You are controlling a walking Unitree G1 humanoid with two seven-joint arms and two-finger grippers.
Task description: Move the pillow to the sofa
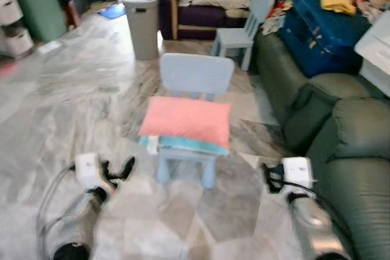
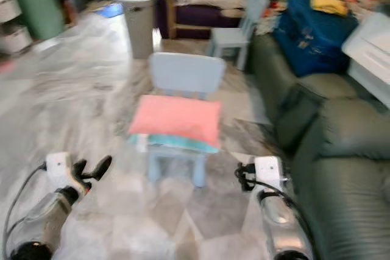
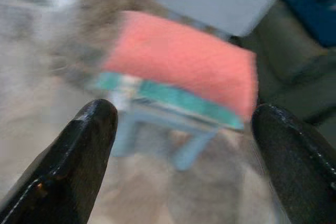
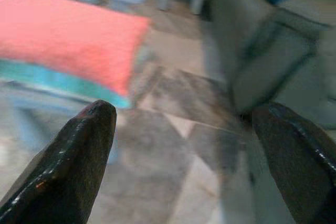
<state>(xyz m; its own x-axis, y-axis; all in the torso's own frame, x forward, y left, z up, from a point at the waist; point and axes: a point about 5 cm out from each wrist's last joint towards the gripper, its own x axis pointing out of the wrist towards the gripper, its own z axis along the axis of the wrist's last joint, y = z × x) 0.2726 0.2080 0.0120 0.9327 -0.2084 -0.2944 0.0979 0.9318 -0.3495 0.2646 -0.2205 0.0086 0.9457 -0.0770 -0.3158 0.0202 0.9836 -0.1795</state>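
While pillow (image 1: 186, 120) rests on chair (image 1: 196, 75), both jaws spread, sofa (image 4: 273, 61) beside

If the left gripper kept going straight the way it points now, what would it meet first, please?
Probably the pink pillow on the small blue chair: it lies between the left gripper's open fingers, though blur leaves depth unclear.

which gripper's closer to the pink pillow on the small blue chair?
Left, slightly. Left gripper sits short of the flat pink pillow on its left; right gripper is off to its right, by the green sofa.
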